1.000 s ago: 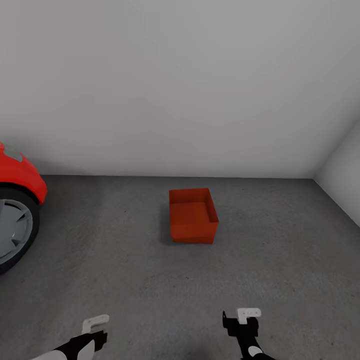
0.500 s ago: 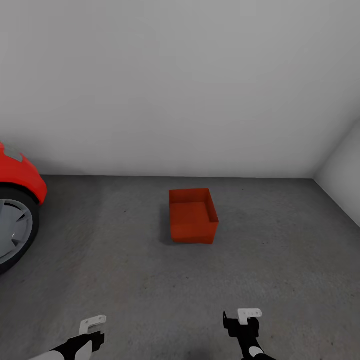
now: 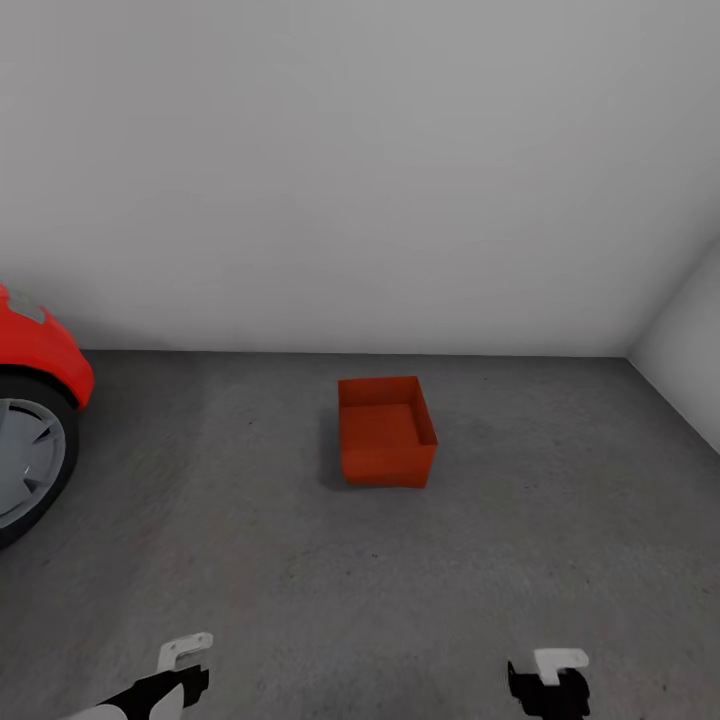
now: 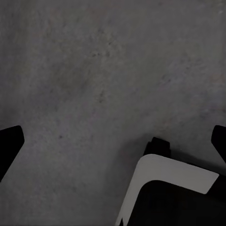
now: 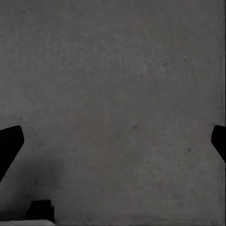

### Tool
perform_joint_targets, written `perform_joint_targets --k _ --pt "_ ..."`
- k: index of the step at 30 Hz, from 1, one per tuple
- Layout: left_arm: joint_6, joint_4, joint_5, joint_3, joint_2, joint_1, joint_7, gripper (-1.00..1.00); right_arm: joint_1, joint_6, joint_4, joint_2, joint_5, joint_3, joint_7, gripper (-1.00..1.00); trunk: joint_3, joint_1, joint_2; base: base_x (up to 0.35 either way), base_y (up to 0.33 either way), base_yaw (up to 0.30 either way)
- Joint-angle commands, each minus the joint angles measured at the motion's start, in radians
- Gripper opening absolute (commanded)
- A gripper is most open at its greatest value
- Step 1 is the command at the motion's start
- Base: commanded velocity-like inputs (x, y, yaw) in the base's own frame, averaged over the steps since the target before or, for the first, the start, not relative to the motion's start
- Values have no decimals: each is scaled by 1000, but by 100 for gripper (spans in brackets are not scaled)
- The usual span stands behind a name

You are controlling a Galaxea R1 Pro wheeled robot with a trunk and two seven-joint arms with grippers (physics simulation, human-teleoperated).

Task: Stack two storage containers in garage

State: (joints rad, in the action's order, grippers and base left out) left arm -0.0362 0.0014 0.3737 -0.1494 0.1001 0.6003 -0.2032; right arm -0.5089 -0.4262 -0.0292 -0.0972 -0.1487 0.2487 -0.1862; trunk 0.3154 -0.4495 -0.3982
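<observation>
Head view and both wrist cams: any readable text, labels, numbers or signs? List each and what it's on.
None readable.
Bin: plain orange-red walls, no label.
Car: red body and wheel, no plate or badge in view.
Wall: blank white.
Floor: bare grey concrete in the head view and both wrist views, no markings.
Left claw and right claw: no print visible.

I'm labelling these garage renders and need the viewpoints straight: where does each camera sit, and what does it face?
Head view: high on the robot, facing forward and down at the storage container, floor, red car; left gripper and right gripper show.
Left wrist view: by the left gripper, facing the floor; dark fingers at the edges.
Right wrist view: likewise; fingers.
All share the concrete floor.
</observation>
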Motion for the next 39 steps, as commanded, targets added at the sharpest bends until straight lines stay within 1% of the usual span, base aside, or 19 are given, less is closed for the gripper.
perform_joint_targets --k 1,3,4,5,8,10,14,16,18,20,22,27,32,35,36,37,38,39 --pt "-4 0 6 -9 0 0 -2 100 6 -1 -3 -3 -9 10 0 100 2 -1 -2 0 0 0" --pt "-3 0 6 -9 0 -15 -2 100 55 31 -4 -10 -9 10 0 100 2 -1 -2 0 0 0" --pt "-3 0 5 -9 0 -20 -1 100 69 42 -4 -11 -9 10 1 100 2 -1 -2 0 0 0" --pt "-2 0 5 -9 0 -32 -1 100 98 67 -4 -12 -9 10 1 100 2 -1 -2 0 0 0" --pt "-3 0 3 -9 -4 -61 -1 100 168 146 -4 -7 -8 10 9 100 2 -1 -2 0 0 0" --pt "-5 0 3 -10 -6 -75 -1 100 193 180 -5 -3 -7 10 13 100 2 -1 -2 0 0 0" --pt "-4 0 2 -10 -10 -92 -1 100 235 217 -5 5 -7 10 15 100 2 -1 -2 0 0 0" --pt "-3 0 2 -10 -12 -99 -1 100 259 224 -5 22 -7 10 15 100 1 -1 -2 0 0 0" --pt "2 -1 -2 -12 -17 -129 0 100 292 222 -5 54 -11 9 15 100 0 -1 -2 0 0 0" --pt "5 -1 -4 -12 -23 -150 1 100 311 222 -5 71 -13 9 15 100 -3 -1 -2 0 0 0" --pt "7 -1 -5 -12 -27 -169 2 100 327 220 -5 83 -14 8 16 100 -5 -1 -2 0 0 0" --pt "9 -1 -6 -13 -31 -207 2 100 346 219 -5 108 -16 7 16 100 -13 -1 -2 0 0 0" --pt "21 -1 -7 -13 -33 -238 8 100 361 218 -5 116 -14 6 16 100 -21 -1 -2 0 0 0" --pt "25 -1 -6 -13 -34 -248 34 100 379 217 -5 116 -13 6 18 100 -26 -1 -2 0 0 0" --pt "24 -1 -5 -12 -34 -255 74 100 388 216 -5 112 -15 4 35 100 -27 -1 -2 0 0 0" --pt "25 -1 -5 -12 -34 -259 88 100 390 216 -5 111 -17 4 44 100 -29 -1 -2 0 0 0" --pt "25 -1 -6 -13 -34 -268 112 100 392 216 -5 109 -23 3 68 100 -31 -1 -2 0 0 0" --pt "26 -1 -7 -13 -34 -273 121 100 393 216 -5 108 -28 3 80 100 -32 -1 -2 0 0 0"
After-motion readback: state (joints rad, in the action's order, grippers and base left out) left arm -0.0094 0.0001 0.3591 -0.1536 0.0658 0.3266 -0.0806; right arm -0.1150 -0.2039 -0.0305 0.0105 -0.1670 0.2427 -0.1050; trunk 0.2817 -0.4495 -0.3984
